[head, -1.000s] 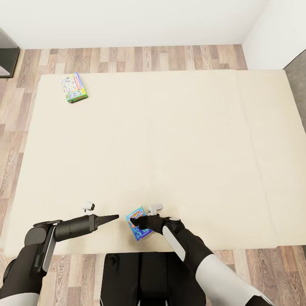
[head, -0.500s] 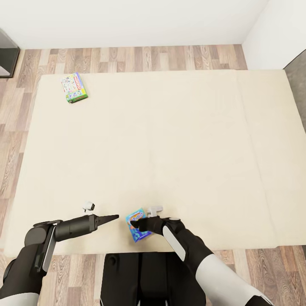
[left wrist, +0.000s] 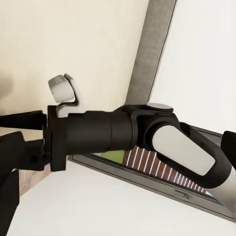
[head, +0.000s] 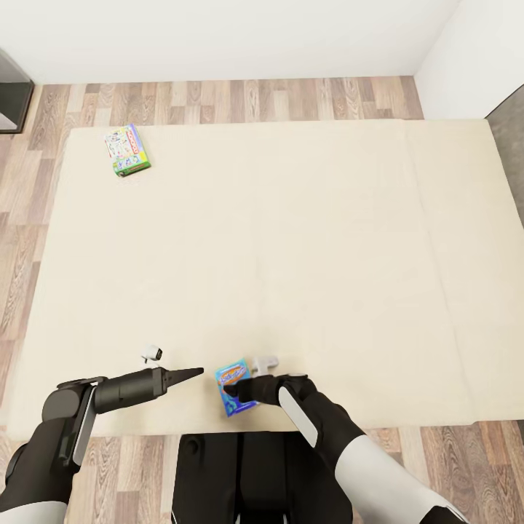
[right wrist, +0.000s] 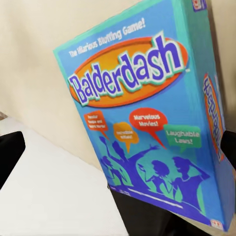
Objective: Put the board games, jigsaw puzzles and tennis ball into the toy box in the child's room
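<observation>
A small blue "Balderdash" board game (head: pixel 233 373) sits tilted near the front edge of the bed (head: pixel 306 233). My right gripper (head: pixel 231 388) is open over it. In the right wrist view the blue board game (right wrist: pixel 142 113) is very close, with a dark finger at each side edge. My left gripper (head: pixel 198 372) hovers just left of the box, its fingers spread wide open and holding nothing. A green-edged Monopoly board game (head: pixel 128 150) lies flat at the far left corner of the beige mattress. The toy box and the table are out of view.
Wood-plank floor (head: pixel 240 98) runs along the far and left sides of the bed. White walls stand behind and at the right. A grey headboard (head: pixel 511 138) borders the right side, and a dark unit (head: pixel 11 91) sits at the far left.
The right gripper and the blue box have shifted slightly toward the bed's near edge. The left arm has not moved.
</observation>
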Available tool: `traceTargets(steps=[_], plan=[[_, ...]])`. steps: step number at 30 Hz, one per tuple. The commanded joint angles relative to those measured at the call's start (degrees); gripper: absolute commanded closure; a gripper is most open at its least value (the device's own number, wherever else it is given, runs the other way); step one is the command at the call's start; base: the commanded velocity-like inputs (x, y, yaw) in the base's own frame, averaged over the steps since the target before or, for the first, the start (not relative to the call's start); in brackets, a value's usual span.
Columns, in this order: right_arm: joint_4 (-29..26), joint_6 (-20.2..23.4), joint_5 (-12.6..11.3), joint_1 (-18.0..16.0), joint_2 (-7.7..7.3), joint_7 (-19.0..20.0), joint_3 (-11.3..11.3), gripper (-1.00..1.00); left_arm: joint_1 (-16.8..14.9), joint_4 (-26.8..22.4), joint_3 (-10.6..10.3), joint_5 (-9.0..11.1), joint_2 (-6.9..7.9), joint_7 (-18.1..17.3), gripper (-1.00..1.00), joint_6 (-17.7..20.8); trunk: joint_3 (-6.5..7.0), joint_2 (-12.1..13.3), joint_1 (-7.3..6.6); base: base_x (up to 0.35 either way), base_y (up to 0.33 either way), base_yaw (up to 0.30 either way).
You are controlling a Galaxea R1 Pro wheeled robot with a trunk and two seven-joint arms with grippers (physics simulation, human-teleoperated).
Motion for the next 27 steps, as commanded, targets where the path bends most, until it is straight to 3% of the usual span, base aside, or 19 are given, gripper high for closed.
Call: traceTargets(steps=[1,27], plan=[[-0.03,0.35,-0.01,-0.02,0.00,0.07,0.00,-1.00,-0.01,-0.01,0.02,-0.04,0.00,-0.24,-1.00,0.61,-0.05,-0.09,0.03,0.000,0.000,0.000],[0.47,1.34,0.08,-0.02,0.00,0.16,0.10,-1.00,-0.01,-0.01,-0.02,-0.04,-0.04,-0.20,-1.00,0.54,-0.05,-0.09,0.03,0.000,0.000,0.000]])
